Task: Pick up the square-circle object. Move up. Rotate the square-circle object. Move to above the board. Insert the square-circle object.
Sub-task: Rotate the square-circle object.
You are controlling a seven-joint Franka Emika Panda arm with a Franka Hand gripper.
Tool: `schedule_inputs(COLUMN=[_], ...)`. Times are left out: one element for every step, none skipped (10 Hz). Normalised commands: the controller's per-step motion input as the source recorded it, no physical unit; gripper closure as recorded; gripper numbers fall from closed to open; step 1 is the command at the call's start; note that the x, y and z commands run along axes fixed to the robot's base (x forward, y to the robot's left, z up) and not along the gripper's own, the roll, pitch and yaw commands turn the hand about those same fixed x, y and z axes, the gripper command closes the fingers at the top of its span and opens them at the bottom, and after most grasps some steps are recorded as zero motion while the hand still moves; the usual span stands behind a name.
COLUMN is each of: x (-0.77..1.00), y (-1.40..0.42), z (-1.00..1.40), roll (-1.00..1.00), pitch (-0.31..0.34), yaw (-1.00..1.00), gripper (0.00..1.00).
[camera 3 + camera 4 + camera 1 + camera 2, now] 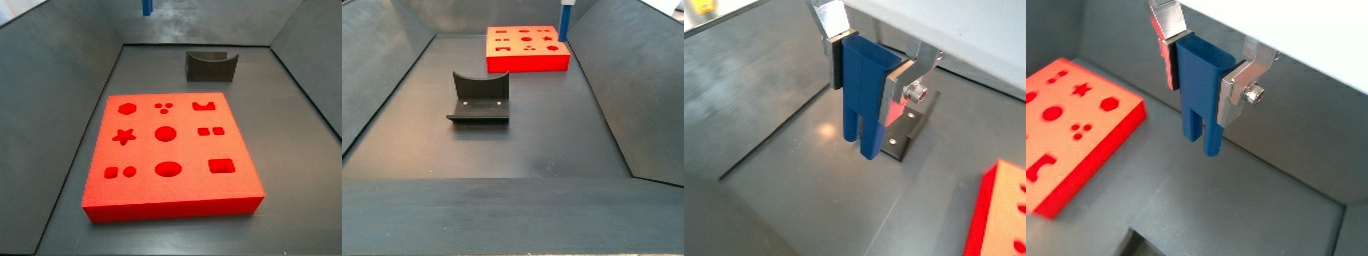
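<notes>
High above the dark floor of the enclosure, the claw (pixel 869 62) is clamped on the square-circle object (pixel 863 98), its flat silver fingers (pixel 831 20) pressed against opposite faces of the blue peg block. In both wrist views the block hangs upright between the plates with its two short prongs pointing down, clear of the floor and touching nothing but the pads. The same grip shows in a wrist view from the opposite side (pixel 1208 55), where the block (pixel 1200 95) runs well below the fingertips (pixel 1237 88) — more than half of its length is free.

In a side view only the lower tip of the block (pixel 146 7) enters at the upper edge of the picture, beyond the far end of the board (pixel 167 150); the claw itself is cut off there. In a side view from the opposite end the blue piece (pixel 565 17) hangs near the upper edge, just beside the far right corner of the board (pixel 528 49), not over its face.

The board lies flat on the floor, its red face showing star, circle, square and hexagon cut-outs, all unfilled. The fixture (pixel 480 99) — a dark bracket on a base plate — stands on the floor well apart from the board, nearer the opposite end of the enclosure (pixel 210 66).
</notes>
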Motion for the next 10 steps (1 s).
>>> schedule_inputs(x=[0.05,0.05,0.05,0.00,0.00,0.00,0.00,0.00,0.00,0.00], y=[0.01,0.01,0.01,0.00,0.00,0.00,0.00,0.00,0.01,0.01], z=[-0.01,-0.01,-0.01,0.00,0.00,0.00,0.00,0.00,0.00,0.00], roll=[0.00,0.00,0.00,0.00,0.00,0.00,0.00,0.00,0.00,0.00], pitch=[0.041,0.047,0.053,0.022,0.023,0.025,0.027,0.028,0.031,0.033], yaw=[-1.00,-1.00,-1.00,-1.00,-1.00,-1.00,-1.00,-1.00,-1.00,-1.00], gripper=[1.00,1.00,1.00,1.00,1.00,1.00,1.00,1.00,1.00,1.00])
